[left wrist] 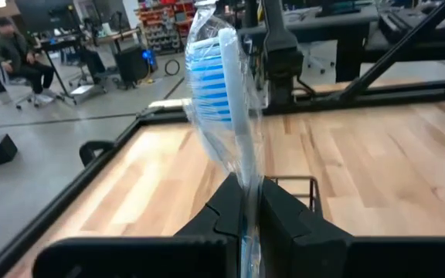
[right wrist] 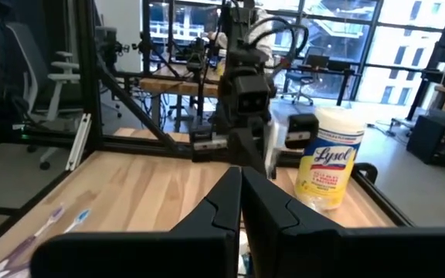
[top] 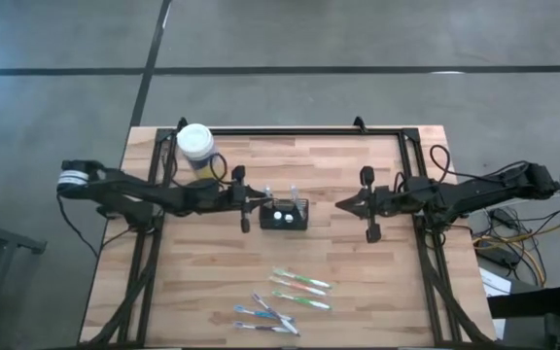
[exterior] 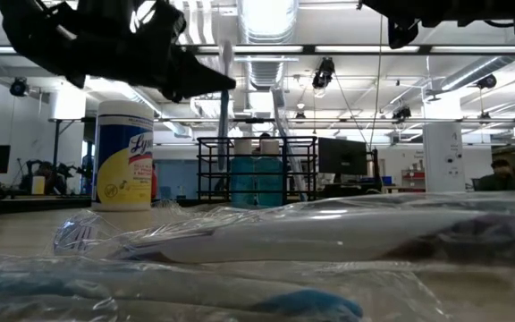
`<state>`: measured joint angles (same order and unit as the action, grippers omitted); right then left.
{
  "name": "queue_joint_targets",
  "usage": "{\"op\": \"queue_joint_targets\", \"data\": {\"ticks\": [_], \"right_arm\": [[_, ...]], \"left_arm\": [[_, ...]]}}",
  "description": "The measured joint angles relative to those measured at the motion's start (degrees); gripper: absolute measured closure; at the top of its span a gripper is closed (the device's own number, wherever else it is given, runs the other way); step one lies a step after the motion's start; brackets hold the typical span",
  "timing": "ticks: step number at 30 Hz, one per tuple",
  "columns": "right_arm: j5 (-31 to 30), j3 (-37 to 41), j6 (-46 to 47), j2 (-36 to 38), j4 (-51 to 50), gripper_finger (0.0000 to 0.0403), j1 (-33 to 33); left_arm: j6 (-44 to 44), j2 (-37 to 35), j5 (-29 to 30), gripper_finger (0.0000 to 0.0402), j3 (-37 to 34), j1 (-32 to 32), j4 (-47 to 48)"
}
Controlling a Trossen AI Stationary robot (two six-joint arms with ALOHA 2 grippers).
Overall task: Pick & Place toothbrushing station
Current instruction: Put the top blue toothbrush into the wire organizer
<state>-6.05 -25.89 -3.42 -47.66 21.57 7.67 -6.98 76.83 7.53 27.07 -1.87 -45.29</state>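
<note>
The toothbrushing station [top: 288, 215], a small black wire-mesh caddy, stands on the wooden table's middle; its rim [left wrist: 306, 182] shows just beyond my left fingers. My left gripper [top: 257, 204] is right beside the caddy's left side. It is shut on a plastic-wrapped toothbrush [left wrist: 221, 85] with blue bristles. My right gripper [top: 341, 204] hovers to the caddy's right, pointing at it, shut with nothing between its fingers [right wrist: 240, 179]. Two small white-capped bottles and a plastic-wrapped thing sit in the caddy. My left gripper pinches the wrapped toothbrush's handle [left wrist: 247, 171] between its two fingers. The fingers lie level, coming from the table's left, across the handle. The brush stands upright with its bristled head above the fingers. Its lower end is hidden behind the gripper.
Several wrapped toothbrushes [top: 288, 294] lie loose near the table's front edge. A yellow round tub with a white lid [top: 196, 148] stands at the far left corner. A black frame [top: 290, 130] runs along the table's far and side edges.
</note>
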Motion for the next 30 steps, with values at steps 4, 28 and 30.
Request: {"op": "queue_joint_targets", "data": {"ticks": [4, 28, 30], "right_arm": [[0.0, 0.0, -0.1, -0.1, 0.0, 0.0394, 0.4], [0.0, 0.0, 1.3, -0.1, 0.2, 0.0394, 0.4], [0.0, 0.0, 1.3, -0.1, 0.2, 0.0394, 0.4]], "left_arm": [[0.2, 4.4, 0.0, 0.0381, -1.0, 0.0, -5.6], [-0.4, 9.3, -0.3, 0.0353, -3.5, -0.2, -7.2], [-0.3, 9.4, -0.4, 0.0340, -3.5, -0.3, -7.0]]}}
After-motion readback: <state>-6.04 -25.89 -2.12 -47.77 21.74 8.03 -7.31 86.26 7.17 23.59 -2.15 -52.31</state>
